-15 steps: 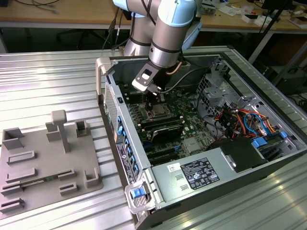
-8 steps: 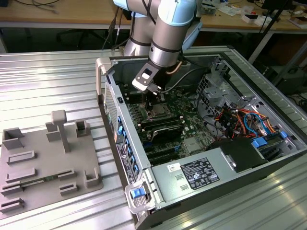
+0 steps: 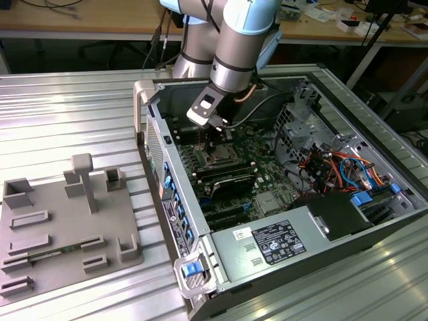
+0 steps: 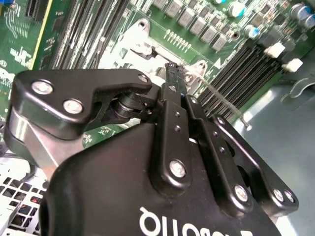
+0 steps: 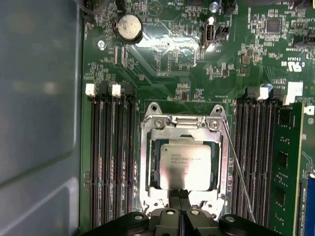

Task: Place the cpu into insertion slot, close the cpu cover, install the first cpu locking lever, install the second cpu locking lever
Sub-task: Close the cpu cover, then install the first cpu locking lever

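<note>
The cpu, a flat silver-grey square, lies in the insertion slot on the green board. The cpu cover, a silvery frame, lies flat around it, and the chip shows through its window. One thin wire locking lever slants away from the slot's side, unlatched. My gripper is shut with its two black fingertips pressed together at the cover's edge, opposite the hinge. In the second wrist view the fingers come down on the cover's edge beside the lever. In the exterior view the gripper hangs over the cpu.
Long black memory slots flank the socket on both sides. The open computer case walls in the board, with a power supply and coloured cables nearby. A grey fixture plate lies at the exterior view's left.
</note>
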{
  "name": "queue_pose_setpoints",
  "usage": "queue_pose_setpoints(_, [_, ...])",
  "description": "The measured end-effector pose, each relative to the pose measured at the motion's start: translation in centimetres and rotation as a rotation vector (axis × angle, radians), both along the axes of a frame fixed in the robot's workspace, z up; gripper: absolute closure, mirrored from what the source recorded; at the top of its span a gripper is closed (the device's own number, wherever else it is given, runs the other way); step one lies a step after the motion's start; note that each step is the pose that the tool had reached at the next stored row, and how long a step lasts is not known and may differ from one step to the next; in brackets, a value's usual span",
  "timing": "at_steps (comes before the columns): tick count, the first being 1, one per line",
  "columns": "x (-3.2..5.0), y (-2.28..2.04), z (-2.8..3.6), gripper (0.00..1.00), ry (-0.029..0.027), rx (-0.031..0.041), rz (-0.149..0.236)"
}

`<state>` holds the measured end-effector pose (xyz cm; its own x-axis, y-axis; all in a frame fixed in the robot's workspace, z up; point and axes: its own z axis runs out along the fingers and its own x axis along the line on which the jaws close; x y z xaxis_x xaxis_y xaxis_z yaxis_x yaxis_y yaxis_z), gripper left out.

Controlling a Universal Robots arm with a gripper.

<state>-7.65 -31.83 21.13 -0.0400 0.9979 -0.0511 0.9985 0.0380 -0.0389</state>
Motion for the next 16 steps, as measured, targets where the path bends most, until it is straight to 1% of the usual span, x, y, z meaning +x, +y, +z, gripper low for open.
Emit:
queue_pose_setpoints(4, [1.17, 0.00, 0.00, 0.89, 0.0003, 0.0000, 0.000])
queue_pose_setpoints(5, [2.72, 0.00, 0.00, 0.89, 0.0011, 0.0000, 0.000])
queue_pose_setpoints(10, [2.96, 0.00, 0.01, 0.89, 0.0018, -0.0001, 0.000])
queue_pose_setpoints(12, [2.96, 0.01, 0.16, 0.89, 0.0018, 0.0000, 0.000])
queue_pose_setpoints(14, [2.96, 0.00, 0.55, 0.89, 0.0017, 0.0001, 0.000])
queue_pose_setpoints(16, [2.96, 0.00, 1.14, 0.89, 0.0018, 0.0000, 0.001])
